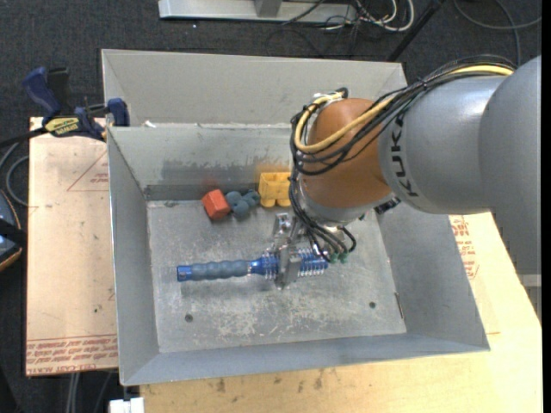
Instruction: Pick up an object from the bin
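Four things in grey metal bin point(129, 231): blue ribbed-handle plastic brush point(215, 271) flat mid-floor, w/ small orange block point(214, 204), dark blue lump point(244, 201) and yellow block point(274, 188) by back wall. End effector point(282, 265) sits low over brush's bristle end, prob. lining up a grab; we can't tell if it's wide or narrow.

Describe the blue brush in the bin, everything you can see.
The brush lies flat on the bin floor, near the middle, lengthwise across the view. Its blue handle, ridged and plastic-looking, points to the view's left; the head, with short blue bristles, is at the right end. The gripper is down where handle meets head, hiding part of it; whether it grips cannot be told. No other loose thing touches it.
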`<state>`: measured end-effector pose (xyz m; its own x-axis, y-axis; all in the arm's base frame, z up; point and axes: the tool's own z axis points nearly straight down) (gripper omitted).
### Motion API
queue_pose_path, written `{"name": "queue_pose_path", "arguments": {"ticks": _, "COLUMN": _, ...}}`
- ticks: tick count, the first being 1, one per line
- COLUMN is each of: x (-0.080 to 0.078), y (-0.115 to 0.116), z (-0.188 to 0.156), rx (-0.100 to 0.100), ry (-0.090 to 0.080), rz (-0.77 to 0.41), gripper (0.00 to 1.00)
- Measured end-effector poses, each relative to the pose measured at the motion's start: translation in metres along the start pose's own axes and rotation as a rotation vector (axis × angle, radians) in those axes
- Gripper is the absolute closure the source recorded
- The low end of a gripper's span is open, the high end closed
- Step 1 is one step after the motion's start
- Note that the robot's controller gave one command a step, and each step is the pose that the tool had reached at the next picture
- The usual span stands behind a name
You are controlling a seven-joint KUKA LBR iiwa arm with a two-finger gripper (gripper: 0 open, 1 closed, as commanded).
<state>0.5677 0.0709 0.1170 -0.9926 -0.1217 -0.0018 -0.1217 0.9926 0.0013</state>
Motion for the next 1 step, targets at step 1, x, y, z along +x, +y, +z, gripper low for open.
{"name": "queue_pose_path", "arguments": {"ticks": 1, "x": -0.0002, "y": 0.0003, "z": -0.0053, "rx": 0.0, "ry": 0.0, "rz": 0.001, "gripper": 1.0}}
